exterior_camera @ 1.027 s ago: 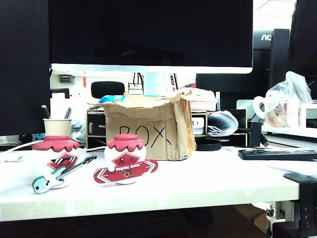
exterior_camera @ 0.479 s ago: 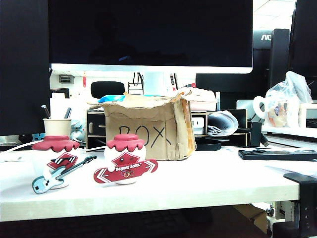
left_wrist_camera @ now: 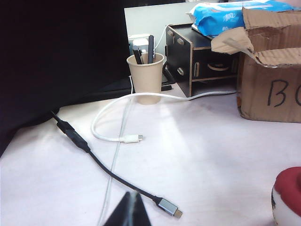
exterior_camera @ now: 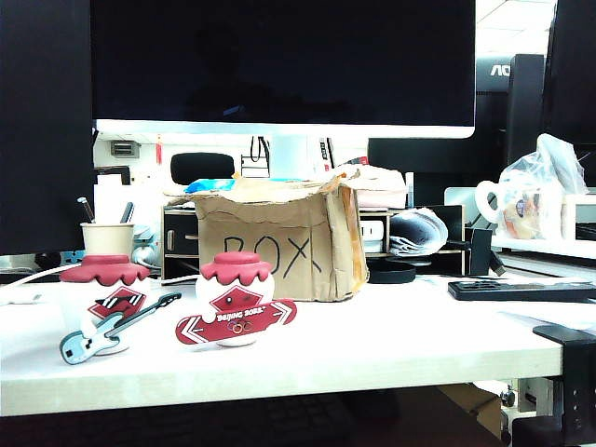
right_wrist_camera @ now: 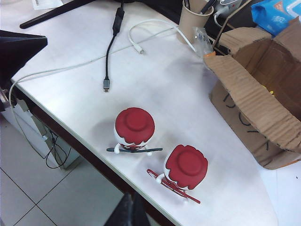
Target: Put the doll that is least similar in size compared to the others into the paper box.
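Exterior view unchanged over the last second: table, paper box near the back edge, both red-capped dolls, guitar doll and banner doll, at the front edge. No small white doll visible anywhere; probably already inside the box, can't confirm. Right gripper pinched together, empty, high over the front edge. Left gripper together, low over the table's left part.

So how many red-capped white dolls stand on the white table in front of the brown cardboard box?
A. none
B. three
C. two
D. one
C: the exterior view shows the guitar doll and the banner doll before the brown cardboard box; the right wrist view shows only those two.
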You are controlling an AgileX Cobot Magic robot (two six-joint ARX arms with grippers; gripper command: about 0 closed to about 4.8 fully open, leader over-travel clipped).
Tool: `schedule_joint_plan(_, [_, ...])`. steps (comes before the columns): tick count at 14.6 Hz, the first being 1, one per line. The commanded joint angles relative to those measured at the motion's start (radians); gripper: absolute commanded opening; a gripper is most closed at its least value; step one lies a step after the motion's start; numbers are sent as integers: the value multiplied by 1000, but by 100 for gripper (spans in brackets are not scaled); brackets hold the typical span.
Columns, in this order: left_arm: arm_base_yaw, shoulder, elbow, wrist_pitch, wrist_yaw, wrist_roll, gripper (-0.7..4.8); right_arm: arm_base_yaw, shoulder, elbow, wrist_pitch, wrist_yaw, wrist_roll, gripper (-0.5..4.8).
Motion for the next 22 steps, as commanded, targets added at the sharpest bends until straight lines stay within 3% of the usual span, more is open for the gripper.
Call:
schedule_joint_plan(1, [1, 0, 1, 4, 5, 3, -5, 8, -40, 2, 10, 7, -105, -5])
schedule_joint_plan(2, [1, 0, 2, 5, 5, 3, -5, 2, -89, -12, 14, 16, -230, -5])
schedule_joint_plan(4, [1, 0, 1, 4, 5, 3, -5, -58, -215, -100, 145, 17, -303, -5])
schedule_joint_plan(6, [0, 0, 1, 4, 5, 3, -5, -269, -420, -309, 436, -95, -295, -5])
schedule_joint_plan(9, [0, 0, 1, 3, 4, 3, -5, -567, -614, -547, 648, -293, -257, -5])
schedule_joint_plan(11, [1, 0, 1, 3, 5, 3, -5, -731, -716, -668, 669, -350, -184, -5])
schedule_joint_plan(16, [1, 0, 1, 0, 5, 3, -5, -1098, -1032, -960, 665, -354, -9, -5])
schedule_joint_plan(22, [1, 0, 1, -2, 5, 3, -5, -1240, -1192, -1157, 657, -372, -7, -5])
